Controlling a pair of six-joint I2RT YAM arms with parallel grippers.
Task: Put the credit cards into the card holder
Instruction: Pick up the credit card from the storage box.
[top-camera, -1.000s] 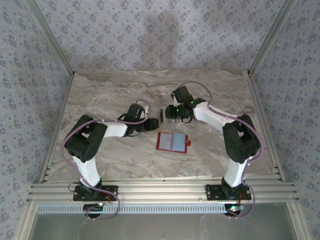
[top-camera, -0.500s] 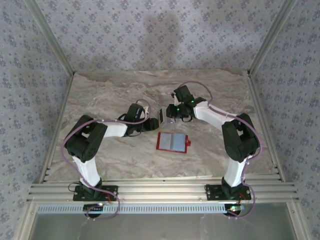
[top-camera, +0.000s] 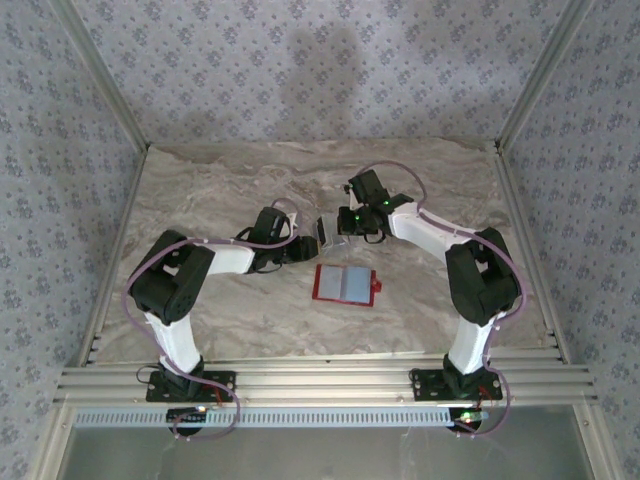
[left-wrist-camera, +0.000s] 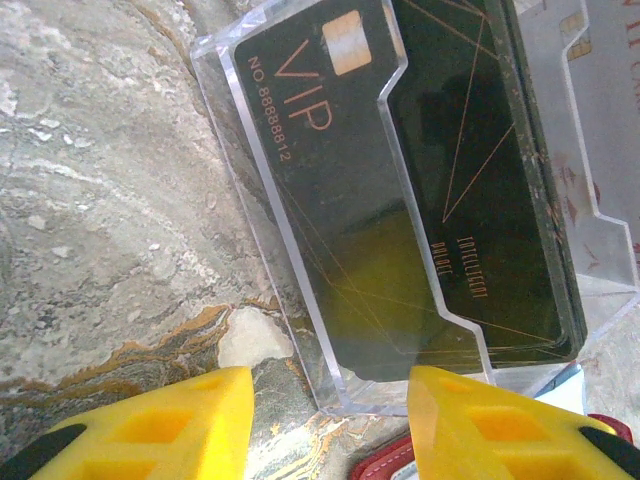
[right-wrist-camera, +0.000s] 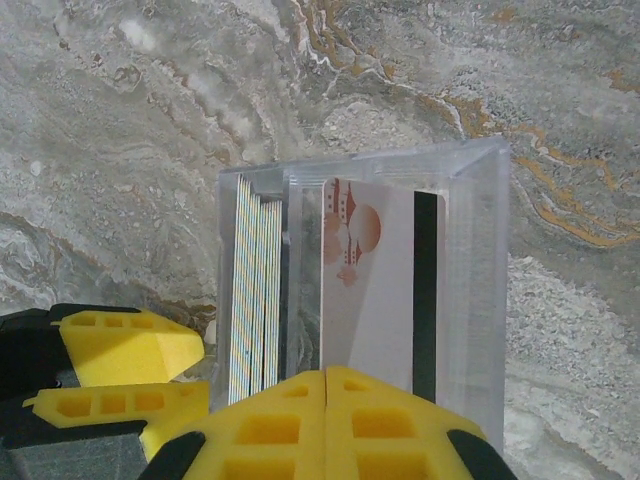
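- Top external view: the bench (top-camera: 220, 190) is a marbled grey slab, and both arms reach in toward its middle.
- The left claw (top-camera: 304, 246) and the right claw (top-camera: 338, 226) face each other across a small clear case (top-camera: 324, 231), each just beside it.
- The card holder (top-camera: 345, 285) lies open and flat on the bench just nearer the bases than the case, red at its edges with pale pockets facing up. No claw touches it.
- Left wrist view: the left claw (left-wrist-camera: 330, 425) has its yellow fingers (left-wrist-camera: 150, 425) standing apart.
- The clear case (left-wrist-camera: 268, 200) has its near corner in that gap. One finger overlaps the case, while the other has bare bench between it and the case.
- A dark card (left-wrist-camera: 400, 200) printed "VIP" in orange sits inside the case against its clear front wall.
- A sliver of the red card holder (left-wrist-camera: 388, 466) shows below the case.
- Right wrist view: the right claw (right-wrist-camera: 325, 385) has its fingers pressed together with no gap, right at the near edge of a pale card (right-wrist-camera: 370, 290).
- That card bears a reddish drawing and a black stripe and sits in the case (right-wrist-camera: 470, 250). Whether the card is pinched cannot be told.
- A stack of cards (right-wrist-camera: 255, 290) stands on edge in the next slot.
- The left claw's fingers (right-wrist-camera: 130, 350) sit just beside the case's wall.
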